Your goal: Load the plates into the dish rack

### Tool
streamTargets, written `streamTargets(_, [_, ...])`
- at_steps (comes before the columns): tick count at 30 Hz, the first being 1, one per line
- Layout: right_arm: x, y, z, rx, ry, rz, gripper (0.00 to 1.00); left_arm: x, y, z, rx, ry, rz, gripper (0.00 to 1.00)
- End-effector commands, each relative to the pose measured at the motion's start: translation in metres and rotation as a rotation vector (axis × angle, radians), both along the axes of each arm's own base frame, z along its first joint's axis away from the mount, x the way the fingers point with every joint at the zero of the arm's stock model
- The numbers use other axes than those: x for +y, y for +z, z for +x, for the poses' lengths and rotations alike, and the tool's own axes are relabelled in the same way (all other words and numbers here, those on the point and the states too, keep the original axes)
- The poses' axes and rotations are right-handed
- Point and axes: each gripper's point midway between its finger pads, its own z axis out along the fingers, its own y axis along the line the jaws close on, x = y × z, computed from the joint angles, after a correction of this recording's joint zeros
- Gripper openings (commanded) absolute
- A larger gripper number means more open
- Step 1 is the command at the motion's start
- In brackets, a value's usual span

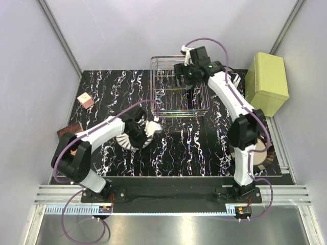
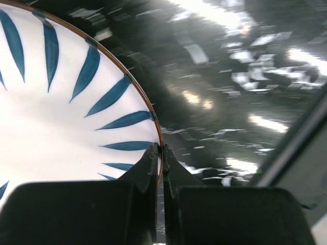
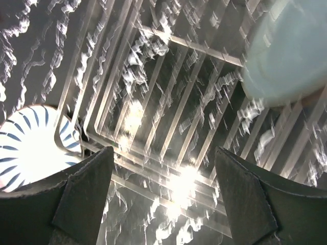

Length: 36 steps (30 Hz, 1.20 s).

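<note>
My left gripper (image 1: pixel 151 127) is shut on the rim of the white plate with dark radial stripes (image 1: pixel 129 139), held just left of the front of the silver wire dish rack (image 1: pixel 179 97). In the left wrist view the fingertips (image 2: pixel 153 155) pinch the plate's brown edge, and the plate (image 2: pixel 56 117) fills the left side. My right gripper (image 1: pixel 185 77) is open and empty over the rack. Its view looks down through the rack wires (image 3: pixel 168 102) at the striped plate (image 3: pixel 36 148) and the teal plate (image 3: pixel 291 56). A beige plate with a brown rim (image 1: pixel 264 149) lies at the right, mostly behind the right arm. The teal plate is in the rack, mostly hidden by the right gripper in the top view.
A solid yellow-green box (image 1: pixel 266 81) stands at the back right beside the rack. A small pink box (image 1: pixel 86 100) and a dark red flat object (image 1: pixel 69 130) lie at the left of the black marbled mat (image 1: pixel 194 153).
</note>
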Motion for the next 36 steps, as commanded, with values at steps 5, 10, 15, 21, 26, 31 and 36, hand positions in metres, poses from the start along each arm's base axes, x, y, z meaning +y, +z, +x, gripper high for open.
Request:
streamTargets(5, [-0.035, 0.020, -0.085, 0.082, -0.056, 0.071, 0.87, -0.066, 0.021, -0.074, 0.133, -0.144, -0.147, 0.00])
streamTargets(10, [-0.063, -0.002, -0.143, 0.162, -0.118, 0.064, 0.88, -0.115, 0.016, -0.087, 0.161, -0.239, -0.171, 0.00])
streamTargets(15, [-0.088, -0.024, -0.186, 0.218, -0.171, 0.067, 0.88, -0.157, 0.005, -0.087, 0.198, -0.281, -0.182, 0.00])
streamTargets(21, [-0.105, -0.038, -0.200, 0.214, -0.185, 0.042, 0.89, -0.183, -0.016, -0.078, 0.247, -0.243, -0.164, 0.05])
streamTargets(26, [-0.111, -0.046, -0.208, 0.232, -0.204, 0.057, 0.89, -0.183, -0.005, -0.077, 0.232, -0.224, -0.176, 0.48])
streamTargets(31, [-0.099, -0.054, -0.228, 0.296, -0.190, 0.160, 0.89, -0.162, 0.045, -0.078, 0.124, -0.233, -0.194, 0.56])
streamTargets(36, [-0.072, -0.073, -0.242, 0.418, -0.157, 0.330, 0.89, -0.128, 0.087, -0.061, -0.021, 0.010, -0.225, 0.77])
